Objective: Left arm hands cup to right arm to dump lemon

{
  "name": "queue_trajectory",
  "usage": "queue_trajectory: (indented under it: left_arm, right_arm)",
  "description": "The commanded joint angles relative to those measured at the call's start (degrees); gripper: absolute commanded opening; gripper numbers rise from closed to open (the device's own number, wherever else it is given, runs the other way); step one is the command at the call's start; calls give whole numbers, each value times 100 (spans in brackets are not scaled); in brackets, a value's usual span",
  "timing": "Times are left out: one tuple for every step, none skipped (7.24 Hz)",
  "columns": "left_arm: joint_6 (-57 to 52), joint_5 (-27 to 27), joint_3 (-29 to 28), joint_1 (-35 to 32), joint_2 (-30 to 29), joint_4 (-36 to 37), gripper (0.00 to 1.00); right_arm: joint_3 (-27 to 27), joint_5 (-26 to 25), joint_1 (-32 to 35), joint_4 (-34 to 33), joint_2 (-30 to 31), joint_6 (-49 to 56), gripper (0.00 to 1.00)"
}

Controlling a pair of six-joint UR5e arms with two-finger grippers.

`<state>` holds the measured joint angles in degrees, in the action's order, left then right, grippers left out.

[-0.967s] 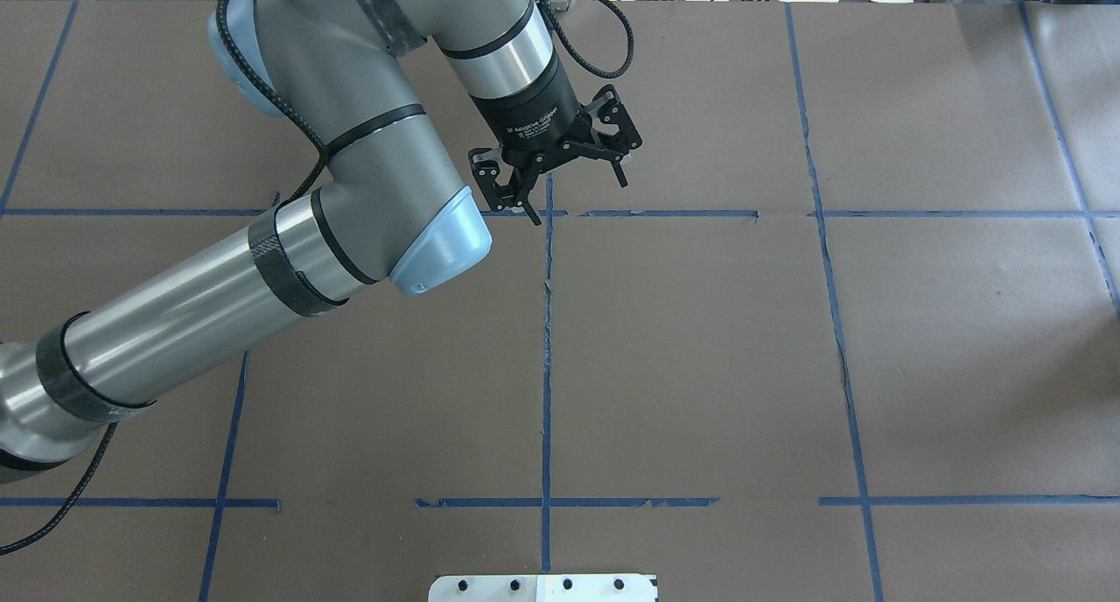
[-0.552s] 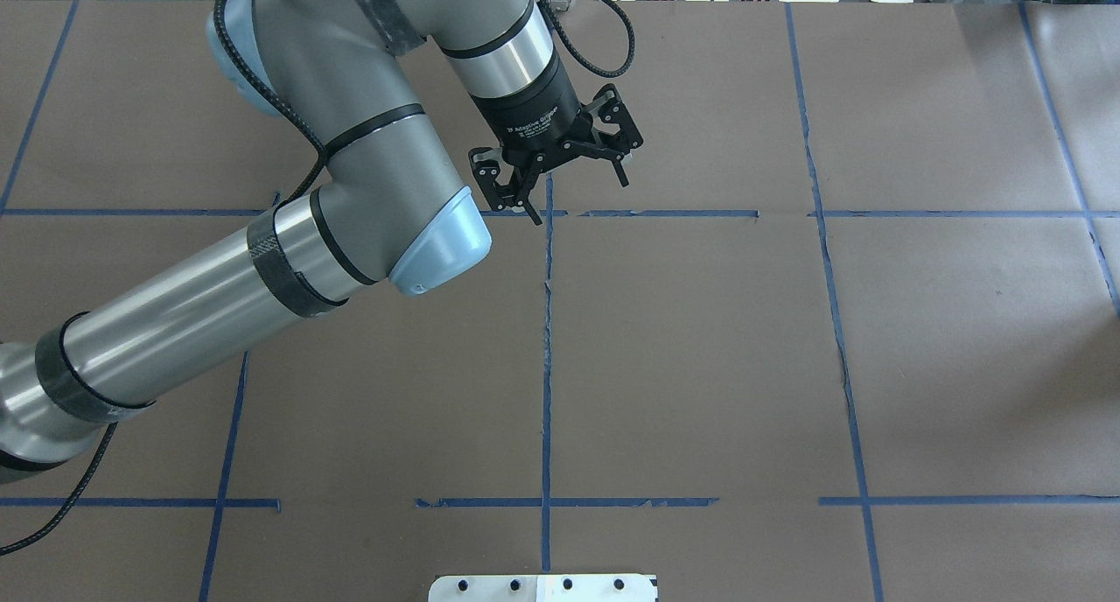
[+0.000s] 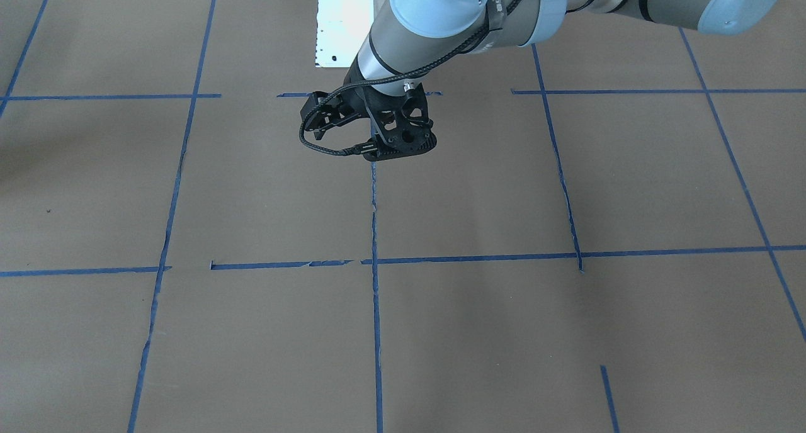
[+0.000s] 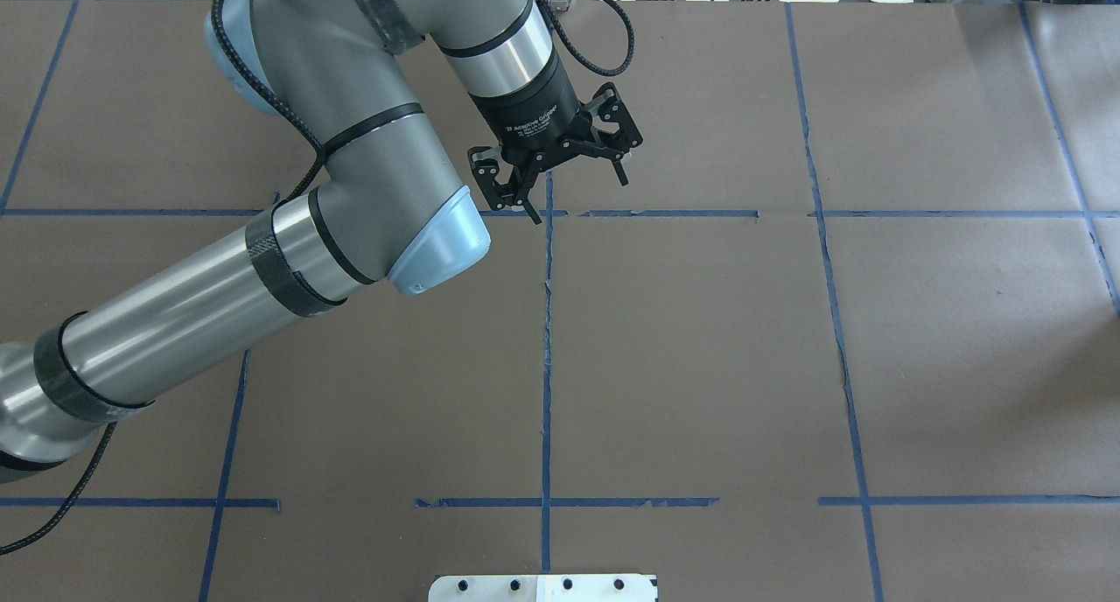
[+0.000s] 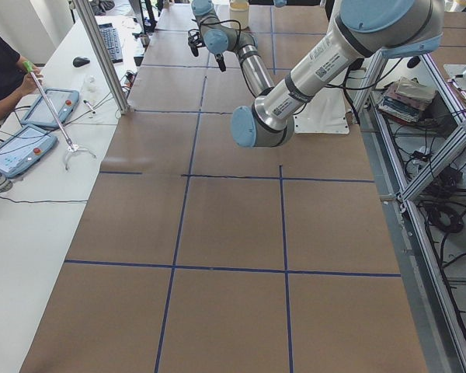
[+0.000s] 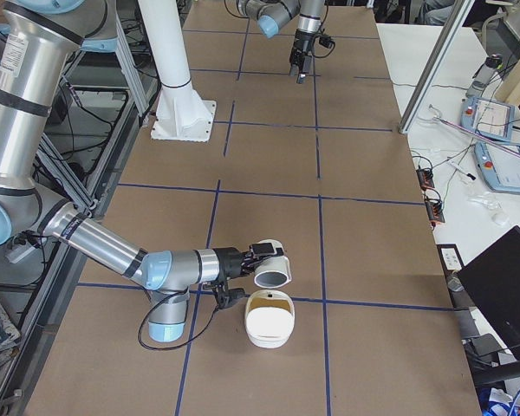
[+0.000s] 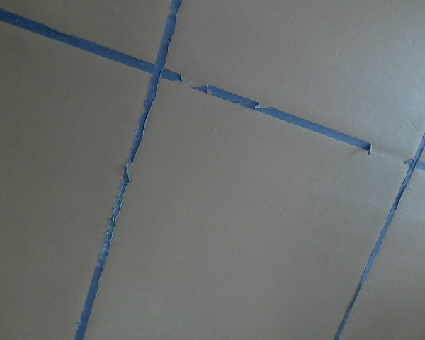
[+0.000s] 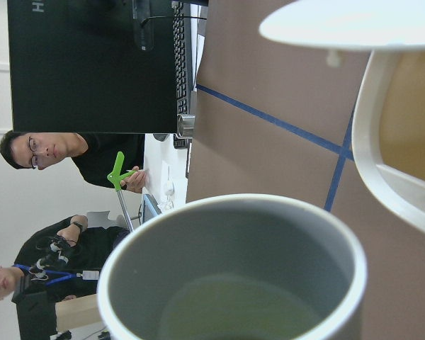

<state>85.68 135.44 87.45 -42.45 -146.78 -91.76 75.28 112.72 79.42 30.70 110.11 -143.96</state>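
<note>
My left gripper hangs open and empty over a blue tape cross at the far middle of the table; it also shows in the front-facing view. In the right side view the near right arm's gripper carries the off-white cup, tipped on its side with its mouth over a white bin. Its jaws grip the cup; I cannot tell how wide apart they stand. The right wrist view looks into the cup's grey inside, where the olive-yellow bottom shows, blurred.
Brown paper with blue tape lines covers the table. A white base plate sits at the near edge, a white pedestal beside it. Operators and tablets are at a side table.
</note>
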Motion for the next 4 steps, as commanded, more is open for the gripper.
queue_trajectory:
  left_arm:
    - [-7,0,9,-1,17,0,100]
    - [-7,0,9,-1,9,0,100]
    - [-7,0,9,-1,9,0,100]
    - [-7,0,9,-1,17,0,100]
  right_arm:
    - [-319,-22,405,94,-295,-1271,30]
    - [-417,-22,460,94,-393,-1928,30]
    - [-453,-31,478,251,-394,-2639,31]
    - [-749,-57,487,565,-411,-3168,32]
